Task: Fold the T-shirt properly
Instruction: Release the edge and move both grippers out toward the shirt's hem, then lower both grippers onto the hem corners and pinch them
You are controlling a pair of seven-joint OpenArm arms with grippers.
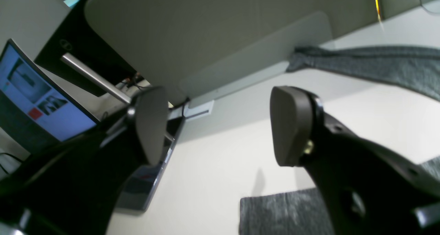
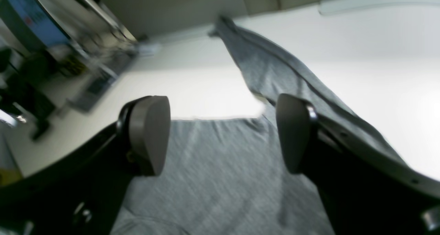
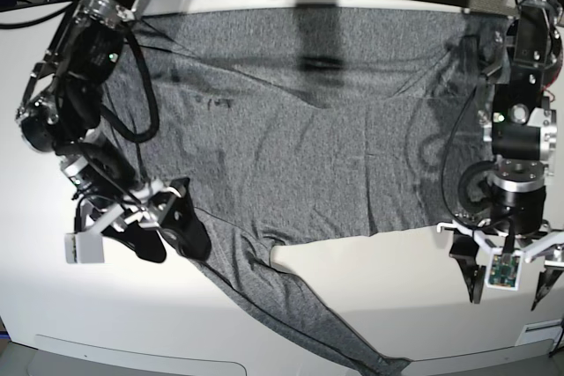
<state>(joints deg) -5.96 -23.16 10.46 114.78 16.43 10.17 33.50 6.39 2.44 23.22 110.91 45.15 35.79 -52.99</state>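
T-shirt (image 3: 308,138): heather-grey long-sleeved knit, the only cloth on the white worktop (image 3: 370,297). The body lies flat with one side folded in, running along the top edge of the worktop as the base view shows it, from the left arm's side across to the right arm's side. One long sleeve trails away from the body diagonally toward the bottom edge, its cuff near the grey panel there. The other sleeve is folded in onto the body. The surface carries a few shallow creases and the edge of a folded-over layer across the upper part of the body.

Progress, as a judgement: one sleeve and its side are folded in. The trailing sleeve is not brought in, the body is not doubled. Folds that remain: the trailing sleeve onto the body, its side in, then hem to collar. The cloth appears partly folded, ready for the next sleeve.

Right gripper (image 2: 221,133): fingers spread wide, nothing between them; it hangs above the cloth by the sleeve's root, at that side of the worktop. It does not touch the cloth.

Left gripper (image 1: 220,125): fingers spread wide, empty; it hangs over bare worktop just off the body's lower edge, with a corner of cloth beneath one finger.

Containers: none in view; no entry.
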